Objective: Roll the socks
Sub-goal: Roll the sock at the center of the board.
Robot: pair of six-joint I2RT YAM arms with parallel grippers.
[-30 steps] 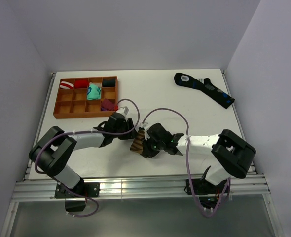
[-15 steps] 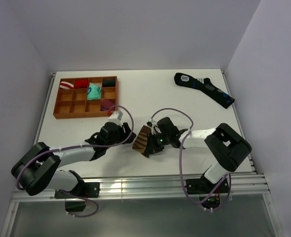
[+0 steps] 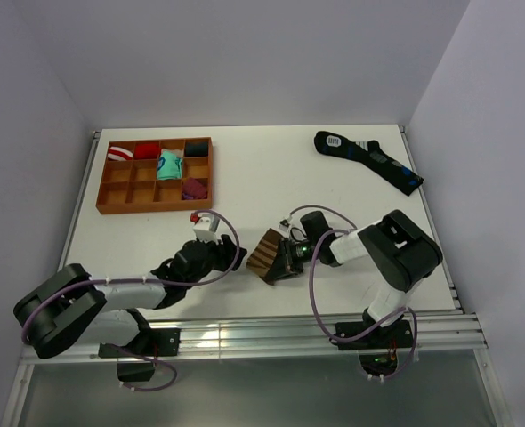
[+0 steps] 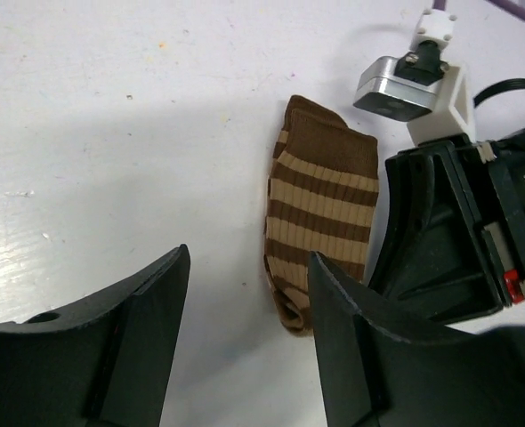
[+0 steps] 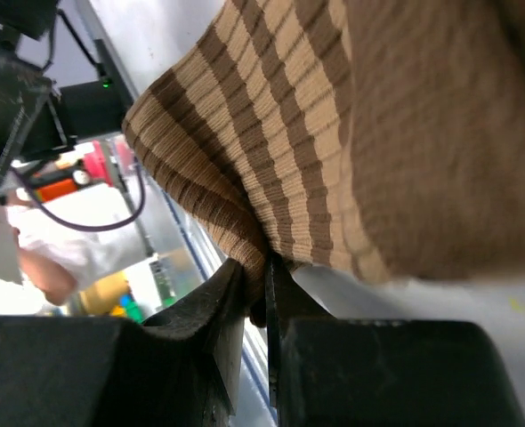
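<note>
We roll the brown knitted socks with cream stripes (image 4: 320, 209) tightly from the pinched edge, without dragging them across the white tabletop (image 4: 111, 133). The right end effector (image 5: 255, 294) is clenched on their edge. The left end effector (image 4: 246, 267) stands released, the socks just ahead of it.

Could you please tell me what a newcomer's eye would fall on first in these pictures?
The brown striped socks, folded into a short bundle near the front middle of the table, draw the eye first, with the right tool shut on their edge. The left tool stands open close by, holding nothing. At the back, a wooden tray with coloured bundles sits on the left and a dark sock lies on the right.
</note>
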